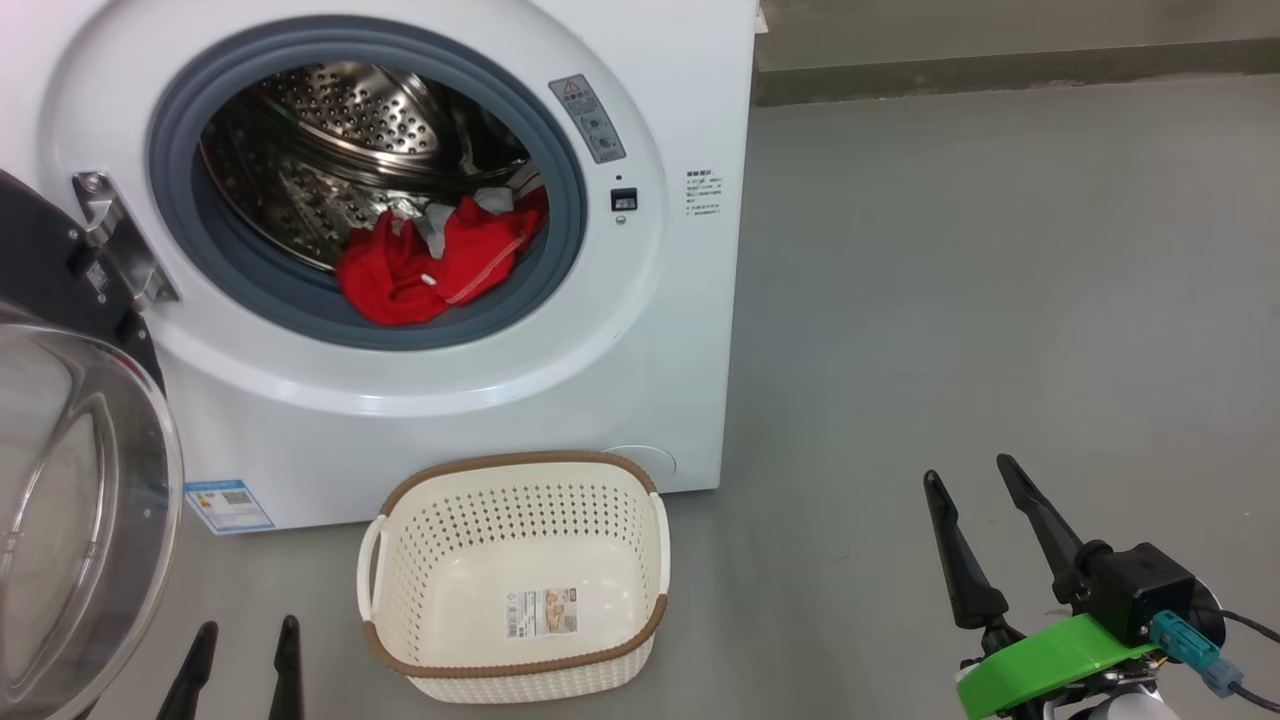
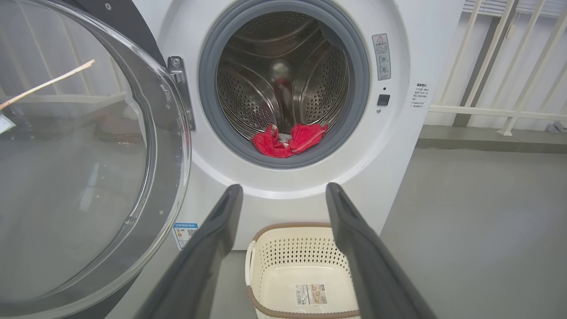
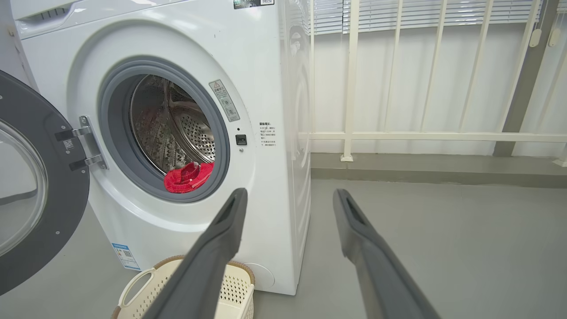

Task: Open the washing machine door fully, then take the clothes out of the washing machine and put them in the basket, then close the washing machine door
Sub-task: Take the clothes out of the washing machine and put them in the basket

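The white washing machine [image 1: 640, 330] stands with its door [image 1: 70, 500] swung wide to the left, glass bowl facing out. Red clothes [image 1: 430, 265] with a small white-grey piece lie at the drum's front lip, also visible as clothes [image 2: 290, 139] and clothes [image 3: 188, 177]. The cream basket [image 1: 515, 575] sits on the floor in front of the machine and holds only its sticker. My left gripper [image 1: 245, 632] is open, low beside the door and left of the basket. My right gripper [image 1: 970, 475] is open over bare floor, right of the basket.
Grey floor [image 1: 1000, 300] stretches to the right of the machine. A low kerb [image 1: 1000, 70] runs along the back, with a white railing [image 3: 421, 133] and blinds behind it. The open door takes up the room at the left.
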`<state>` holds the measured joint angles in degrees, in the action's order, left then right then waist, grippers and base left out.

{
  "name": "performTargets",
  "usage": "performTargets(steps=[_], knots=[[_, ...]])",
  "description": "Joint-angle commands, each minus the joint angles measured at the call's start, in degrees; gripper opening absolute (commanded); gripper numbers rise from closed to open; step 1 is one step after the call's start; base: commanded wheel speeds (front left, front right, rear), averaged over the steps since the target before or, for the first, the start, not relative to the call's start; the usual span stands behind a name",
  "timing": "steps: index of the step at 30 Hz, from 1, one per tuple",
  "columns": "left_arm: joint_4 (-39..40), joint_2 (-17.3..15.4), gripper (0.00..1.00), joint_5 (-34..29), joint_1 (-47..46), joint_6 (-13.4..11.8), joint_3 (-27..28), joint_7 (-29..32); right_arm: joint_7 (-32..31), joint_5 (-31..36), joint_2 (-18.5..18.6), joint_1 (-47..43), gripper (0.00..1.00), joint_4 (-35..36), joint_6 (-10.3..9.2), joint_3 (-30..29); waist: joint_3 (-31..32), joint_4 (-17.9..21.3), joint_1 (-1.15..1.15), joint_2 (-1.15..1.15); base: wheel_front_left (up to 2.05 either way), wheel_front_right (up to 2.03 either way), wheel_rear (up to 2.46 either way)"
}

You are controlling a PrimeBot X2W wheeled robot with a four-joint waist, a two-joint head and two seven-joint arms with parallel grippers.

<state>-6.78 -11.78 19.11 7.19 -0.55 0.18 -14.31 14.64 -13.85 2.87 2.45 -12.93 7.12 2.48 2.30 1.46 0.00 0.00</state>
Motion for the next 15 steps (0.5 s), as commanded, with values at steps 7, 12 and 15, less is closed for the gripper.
performTargets(steps=[7, 12, 15], knots=[[1.5, -0.6, 1.0, -1.0, -1.0, -0.9, 2.3, -0.7, 0.4, 0.4, 0.0, 1.1, 1.0, 1.3, 0.36, 1.1, -0.2, 0.3, 0.0, 0.0, 0.09, -0.09, 0.01], [1.7, -0.5, 1.0, -1.2, -1.3, -1.3, 2.0, -0.7, 0.4, 0.3, 0.0, 1.4, 1.0, 1.1, 0.36, 1.2, -0.3, 0.3, 0.0, 0.0, 0.75, -0.75, 0.0], [1.7, -0.6, 1.0, -1.4, -1.4, -1.5, 1.8, -0.7, 0.4, 0.3, 0.0, 1.4, 1.0, 1.1, 0.36, 1.2, -0.4, 0.2, 0.0, 0.0, 1.21, -1.21, 0.0]])
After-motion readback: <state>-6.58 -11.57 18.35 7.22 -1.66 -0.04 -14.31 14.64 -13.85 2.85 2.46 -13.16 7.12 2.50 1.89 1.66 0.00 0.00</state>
